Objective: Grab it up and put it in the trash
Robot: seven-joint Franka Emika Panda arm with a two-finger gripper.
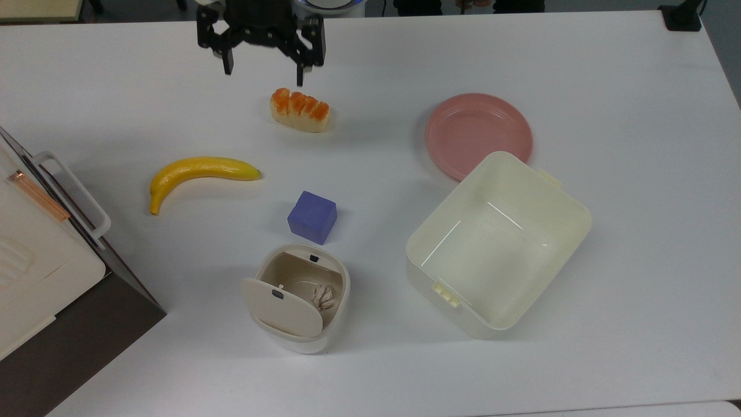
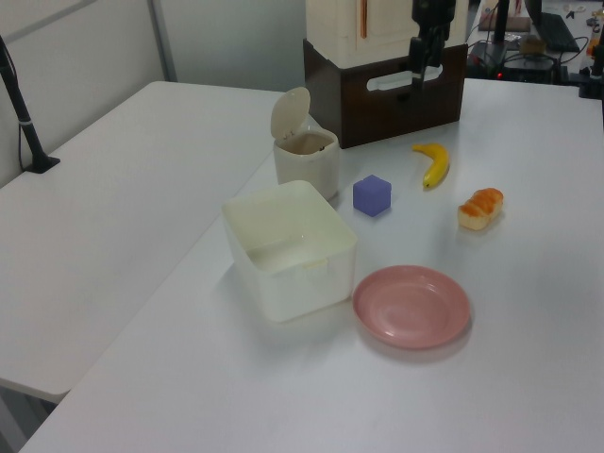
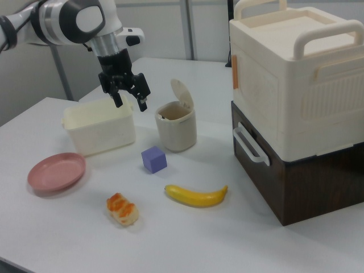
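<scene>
Already inside the bin (image 1: pixel 341 301) — the paper ball (image 1: pixel 323 297); gripper (image 1: pixel 263 61) spread wide, holding nothing.

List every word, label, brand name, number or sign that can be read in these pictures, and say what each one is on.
There is no readable text.
Trash bin: plain; the small dark button on its lid carries no legible mark.
Cream tub, pink plate, purple cube, banana: no labels.
Stacked cream and brown boxes: no writing to be seen.
Gripper: no marking legible.
</scene>
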